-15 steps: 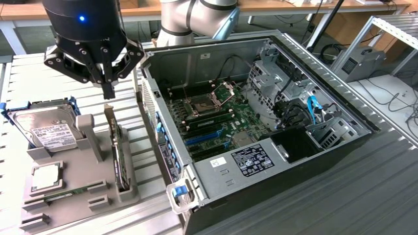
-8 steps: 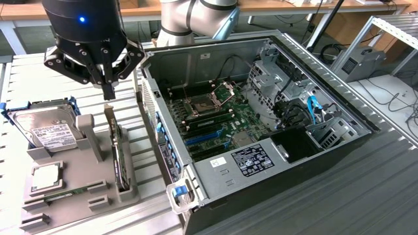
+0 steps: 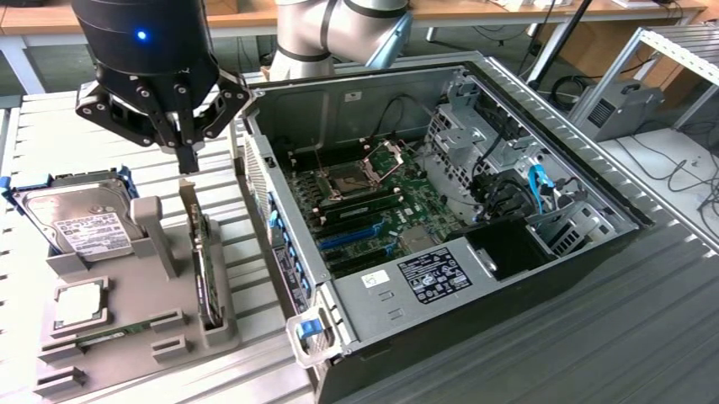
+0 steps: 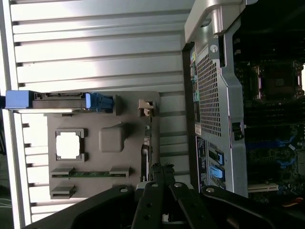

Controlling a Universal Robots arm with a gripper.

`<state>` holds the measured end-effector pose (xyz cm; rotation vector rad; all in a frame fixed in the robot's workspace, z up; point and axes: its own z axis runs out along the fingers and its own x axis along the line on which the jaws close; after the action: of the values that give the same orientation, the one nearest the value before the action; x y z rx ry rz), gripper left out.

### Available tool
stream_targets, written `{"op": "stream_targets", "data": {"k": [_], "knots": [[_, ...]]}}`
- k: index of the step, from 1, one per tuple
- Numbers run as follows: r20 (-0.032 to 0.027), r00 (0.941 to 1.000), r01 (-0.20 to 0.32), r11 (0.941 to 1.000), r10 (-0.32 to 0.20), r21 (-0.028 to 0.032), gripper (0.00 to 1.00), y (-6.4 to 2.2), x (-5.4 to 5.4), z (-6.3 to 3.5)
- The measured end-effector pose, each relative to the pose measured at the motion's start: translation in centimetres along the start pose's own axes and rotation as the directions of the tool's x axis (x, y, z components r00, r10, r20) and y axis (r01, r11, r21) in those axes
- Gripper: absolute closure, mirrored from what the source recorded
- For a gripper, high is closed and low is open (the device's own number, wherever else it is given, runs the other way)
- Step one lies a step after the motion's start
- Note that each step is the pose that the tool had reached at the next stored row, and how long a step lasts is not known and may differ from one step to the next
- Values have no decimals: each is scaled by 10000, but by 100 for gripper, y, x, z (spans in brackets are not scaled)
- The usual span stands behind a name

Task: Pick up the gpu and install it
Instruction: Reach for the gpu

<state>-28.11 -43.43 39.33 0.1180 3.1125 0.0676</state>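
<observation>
Closed gripper (image 3: pixel 188 162), nothing held, poised just above the upper end of the gpu (image 3: pixel 200 252); contact unclear. The gpu stands on edge in the grey holder (image 3: pixel 135 337) on the tabletop (image 3: pixel 34 143), beside the open computer case (image 3: pixel 450 210). Not yet lifted; installation remains undone

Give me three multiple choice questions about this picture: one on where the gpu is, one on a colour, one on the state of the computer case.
1. The gpu is: A flat on the table; B upright in the grey holder; C in a person's hand.
2. The hard drive has a carrier that is: A blue; B red; C yellow.
3. The computer case is: A shut; B wrapped in foil; C open, panel off.
Answers: B, its lower edge sits in a holder slot; A, blue ends flank the drive; C, the motherboard shows.
</observation>
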Motion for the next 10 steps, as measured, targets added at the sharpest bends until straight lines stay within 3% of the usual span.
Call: {"op": "stream_targets", "data": {"k": [10], "knots": [[0, 10000, 0, 10000, 0, 0, 89, -24, -2, -1]]}}
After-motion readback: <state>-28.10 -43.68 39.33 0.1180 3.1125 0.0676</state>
